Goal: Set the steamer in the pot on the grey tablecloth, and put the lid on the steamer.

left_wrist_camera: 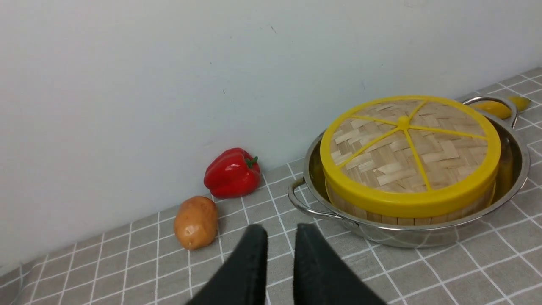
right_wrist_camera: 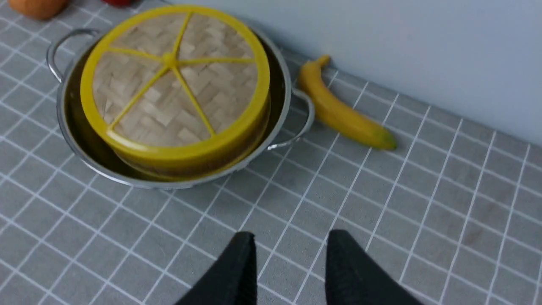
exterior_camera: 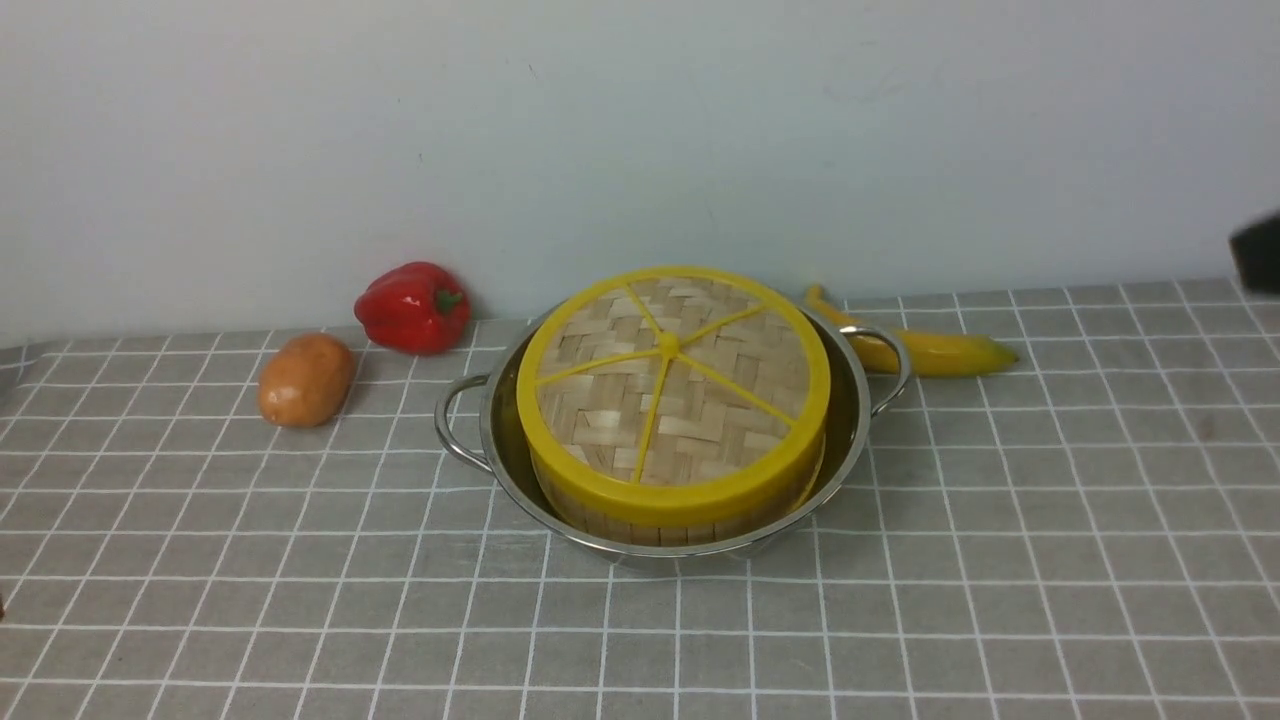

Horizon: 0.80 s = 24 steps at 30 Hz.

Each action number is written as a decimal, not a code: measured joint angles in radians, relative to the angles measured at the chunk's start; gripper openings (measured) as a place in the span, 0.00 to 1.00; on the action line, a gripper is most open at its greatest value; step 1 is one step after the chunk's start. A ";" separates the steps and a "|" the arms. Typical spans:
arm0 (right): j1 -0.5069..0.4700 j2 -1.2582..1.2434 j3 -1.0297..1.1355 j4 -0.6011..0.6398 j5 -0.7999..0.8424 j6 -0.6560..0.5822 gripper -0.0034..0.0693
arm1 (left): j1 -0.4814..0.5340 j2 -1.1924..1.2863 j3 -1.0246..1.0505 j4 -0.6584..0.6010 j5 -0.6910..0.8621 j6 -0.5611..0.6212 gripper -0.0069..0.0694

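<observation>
The steel pot (exterior_camera: 848, 415) stands on the grey tablecloth (exterior_camera: 1000, 560), near the wall. The steamer (exterior_camera: 640, 530) sits inside it, its wooden wall showing under the yellow rim. The woven lid (exterior_camera: 675, 385) lies on top of the steamer, slightly tilted. In the left wrist view my left gripper (left_wrist_camera: 281, 231) hovers over the cloth, short of the pot's (left_wrist_camera: 423, 237) handle, with a narrow empty gap between its fingers. My right gripper (right_wrist_camera: 292, 235) is over bare cloth on the pot's (right_wrist_camera: 72, 140) other side, open and empty. Only a dark part of the right arm (exterior_camera: 1258, 255) shows in the front view.
A red bell pepper (exterior_camera: 412, 305) and a potato (exterior_camera: 305, 378) lie left of the pot by the wall. A banana (exterior_camera: 935, 350) lies behind the pot's right handle. The pale wall closes the back of the table.
</observation>
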 joint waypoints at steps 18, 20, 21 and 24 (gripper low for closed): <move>0.000 -0.284 0.565 0.067 -0.401 0.000 0.04 | 0.000 0.000 0.001 -0.001 0.132 -0.001 0.25; 0.000 -0.284 0.565 0.069 -0.401 0.000 0.04 | 0.000 0.000 0.001 -0.001 0.132 -0.001 0.26; 0.000 -0.284 0.565 0.069 -0.401 0.000 0.04 | 0.000 0.000 0.001 -0.001 0.132 -0.001 0.26; 0.000 -0.284 0.565 0.069 -0.401 0.000 0.05 | 0.000 0.000 0.001 -0.002 0.132 -0.001 0.27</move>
